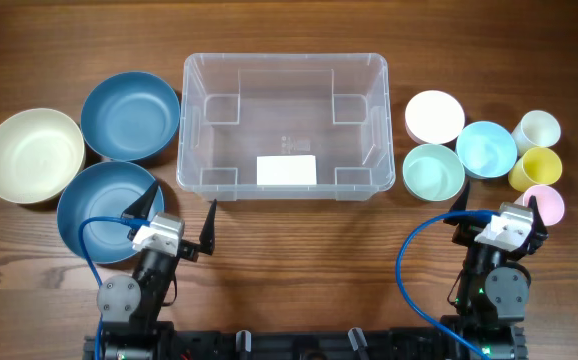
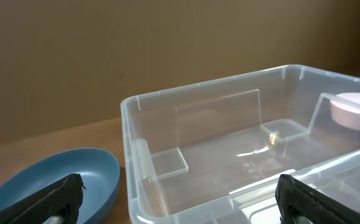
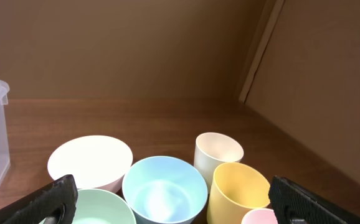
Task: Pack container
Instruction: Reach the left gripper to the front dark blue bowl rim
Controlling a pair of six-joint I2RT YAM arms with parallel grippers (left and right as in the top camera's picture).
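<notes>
The container (image 1: 284, 125), a large clear plastic bin with rounded corners, sits at the middle of the wooden table (image 1: 299, 270), toward the far side. A white label (image 1: 287, 170) lies on its floor near the front wall. To its left stand three round bowls in a cluster: a dark blue bowl (image 1: 130, 116) just beside the bin's left wall, a second dark blue bowl (image 1: 109, 210) nearer to me, and a cream bowl (image 1: 32, 155) farthest out. To its right are a white bowl (image 1: 434, 116), a mint bowl (image 1: 433, 171) and a light blue bowl (image 1: 486, 149), packed close together. Beyond them three cups stand in a column: cream cup (image 1: 537, 130), yellow cup (image 1: 536, 168), pink cup (image 1: 544, 203). My left pincer (image 1: 185, 193) hangs just in front of the bin's front left corner, spread wide and holding nothing. From above, one of its fingers overlaps the nearer blue bowl's rim. My right pincer (image 1: 497, 195) is also spread wide and empty. It sits around the middle of the table's depth, between the mint bowl and the pink cup, so those dishes crowd its path. A blue cable (image 1: 89, 240) loops beside each arm.
</notes>
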